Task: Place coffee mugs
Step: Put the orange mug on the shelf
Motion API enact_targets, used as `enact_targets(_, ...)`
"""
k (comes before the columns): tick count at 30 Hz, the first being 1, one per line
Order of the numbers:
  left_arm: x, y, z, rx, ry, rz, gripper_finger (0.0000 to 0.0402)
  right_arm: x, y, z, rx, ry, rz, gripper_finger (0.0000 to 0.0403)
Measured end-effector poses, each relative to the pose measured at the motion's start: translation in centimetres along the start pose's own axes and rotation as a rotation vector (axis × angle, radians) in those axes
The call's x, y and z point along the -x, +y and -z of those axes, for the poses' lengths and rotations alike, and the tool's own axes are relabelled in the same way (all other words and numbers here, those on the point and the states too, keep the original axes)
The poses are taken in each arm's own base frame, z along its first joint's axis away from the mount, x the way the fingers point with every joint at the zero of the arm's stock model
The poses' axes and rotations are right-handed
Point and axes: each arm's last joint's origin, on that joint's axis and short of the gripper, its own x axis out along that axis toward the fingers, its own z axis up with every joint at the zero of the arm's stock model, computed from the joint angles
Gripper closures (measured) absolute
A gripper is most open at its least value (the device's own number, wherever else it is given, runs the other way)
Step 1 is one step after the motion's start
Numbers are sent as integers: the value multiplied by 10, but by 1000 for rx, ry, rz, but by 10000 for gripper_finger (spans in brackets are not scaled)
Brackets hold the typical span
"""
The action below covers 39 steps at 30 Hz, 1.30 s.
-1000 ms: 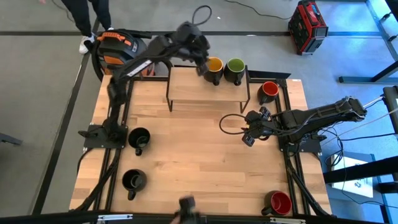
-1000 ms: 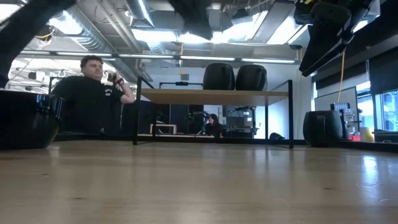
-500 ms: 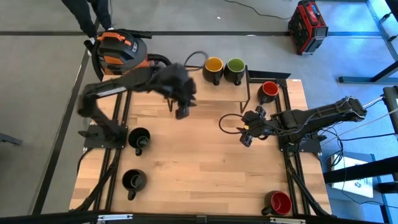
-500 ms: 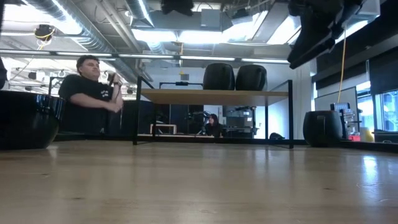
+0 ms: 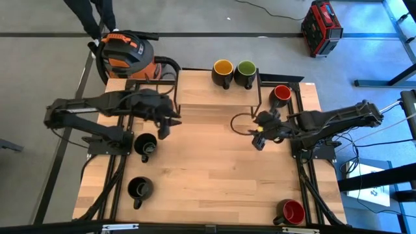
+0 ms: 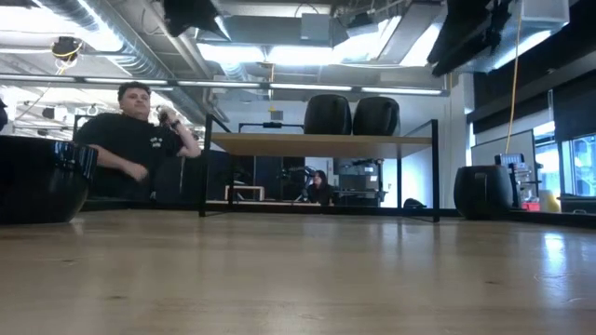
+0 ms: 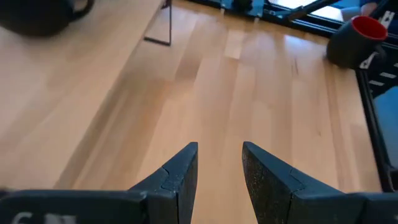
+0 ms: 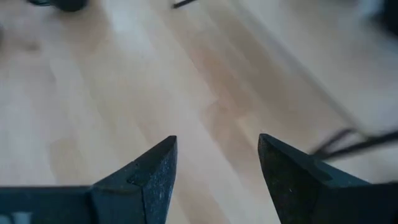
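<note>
Six black mugs show in the high view. The yellow-inside mug (image 5: 223,69) and green-inside mug (image 5: 246,69) stand on their bases on the raised wooden shelf (image 5: 218,96), and appear as dark shapes (image 6: 328,114) (image 6: 376,114) in the low view. A red-inside mug (image 5: 281,94) stands by the right far corner and another (image 5: 291,211) at the right near corner. Two black-inside mugs (image 5: 145,143) (image 5: 140,188) stand on the table's left side. My left gripper (image 5: 165,125) (image 7: 219,155) hovers open over bare table, left of the shelf. My right gripper (image 5: 259,140) (image 8: 217,146) hovers open, right of centre.
The shelf stands on thin black metal legs (image 5: 177,103) at the table's far middle. A black cable loop (image 5: 239,125) lies near my right gripper. An orange vacuum (image 5: 123,47) sits beyond the far left corner. A seated person (image 6: 135,140) shows behind the table. The table's middle (image 5: 208,162) is bare wood.
My left gripper has drawn back from the yellow-inside mug on the shelf, swinging toward the table's left and near side, and now hovers left of the shelf. The yellow-inside mug stays standing on the shelf. In the low view my right arm has risen a little.
</note>
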Motion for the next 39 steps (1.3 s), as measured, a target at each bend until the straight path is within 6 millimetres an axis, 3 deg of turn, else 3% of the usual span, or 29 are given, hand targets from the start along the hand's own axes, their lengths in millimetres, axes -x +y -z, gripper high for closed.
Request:
enact_targets(8,19,-1,22,-24,-44,-28,282,48,-48,-37,-297,21,315,189)
enact_targets(14,19,0,22,-53,-49,-42,282,50,-97,-44,-504,107,512,189)
enact_targets(27,17,1,22,-61,-46,-80,282,-10,-188,-30,-579,331,470,189)
enact_targets(39,16,1,22,-45,-48,-88,282,-48,-225,-17,-580,460,464,189)
